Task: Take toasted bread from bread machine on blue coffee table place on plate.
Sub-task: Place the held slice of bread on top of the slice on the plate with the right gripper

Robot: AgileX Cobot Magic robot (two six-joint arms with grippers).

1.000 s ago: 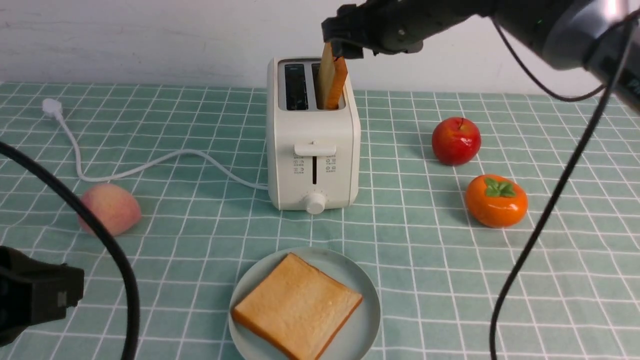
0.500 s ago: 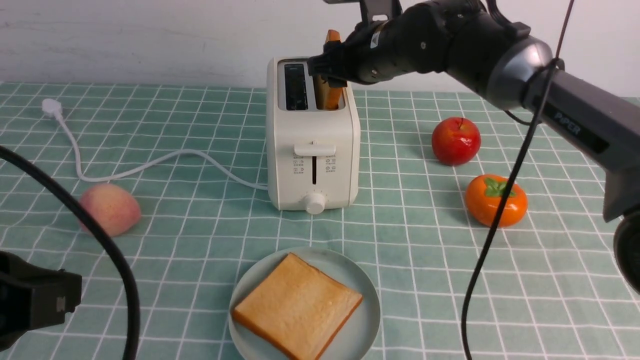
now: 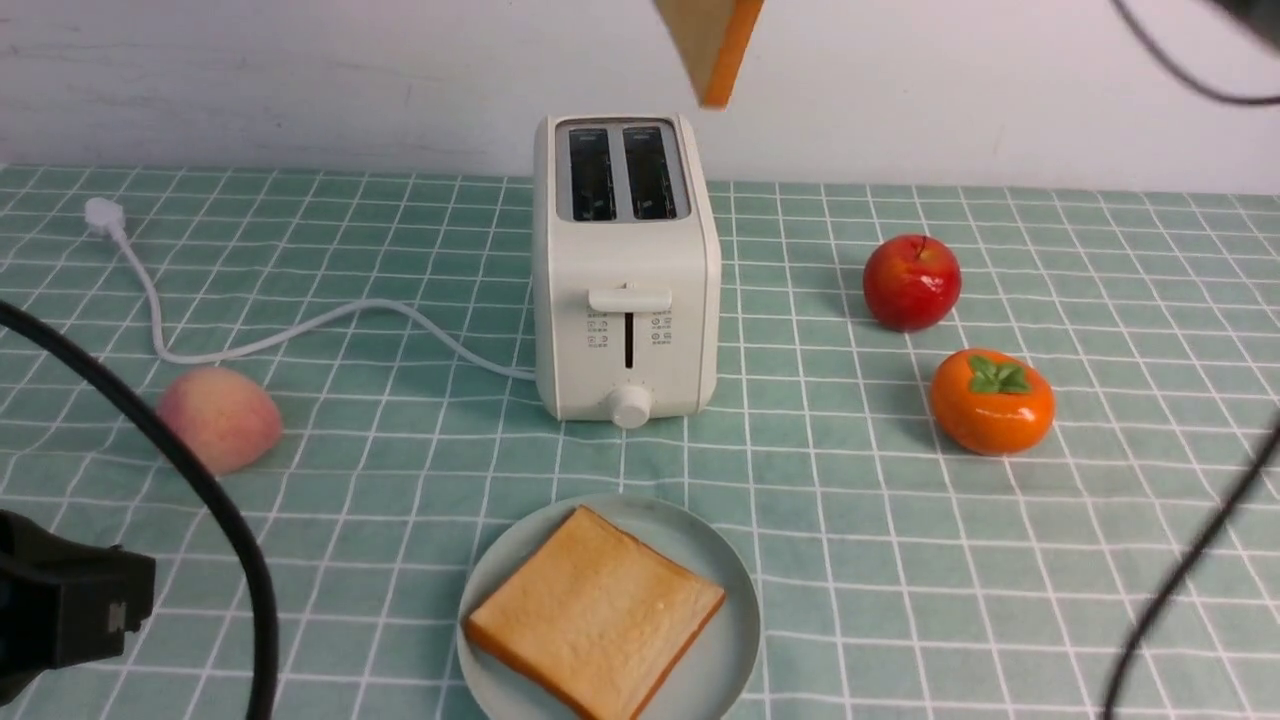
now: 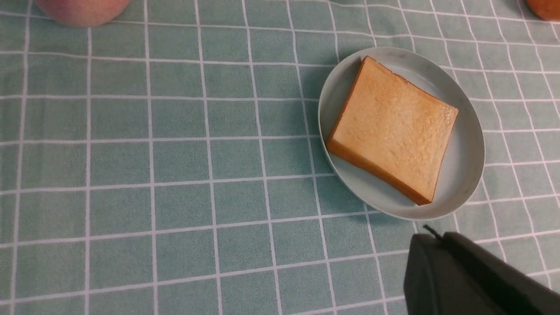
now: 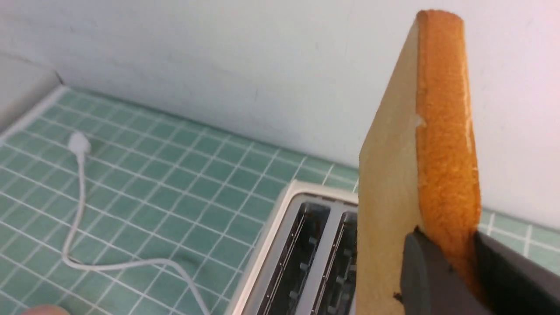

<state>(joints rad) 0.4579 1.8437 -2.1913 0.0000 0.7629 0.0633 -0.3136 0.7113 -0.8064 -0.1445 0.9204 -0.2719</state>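
One slice of toasted bread (image 3: 595,612) lies flat on the pale plate (image 3: 728,640) at the front of the blue coffee table (image 3: 400,450). A second slice (image 3: 712,45) hangs above the bread machine (image 3: 625,300), only its lower corner showing at the top of the front view. In the right wrist view my right gripper (image 5: 448,239) is shut on that slice (image 5: 393,175), one finger on each face beside the orange crust. Both slots of the bread machine (image 5: 302,245) stand empty. My left gripper (image 4: 431,238) is shut, well above the cloth beside the plate (image 4: 470,144), holding nothing.
A red apple (image 3: 912,282) and an orange persimmon (image 3: 992,400) sit right of the bread machine. A peach (image 3: 220,418) lies at the left. The white cord (image 3: 300,325) runs left to its plug (image 3: 103,213). A white wall stands behind.
My right gripper closed on the slice in the right slot and lifted it clear of the bread machine, up past the top of the front view. The left arm barely moved.
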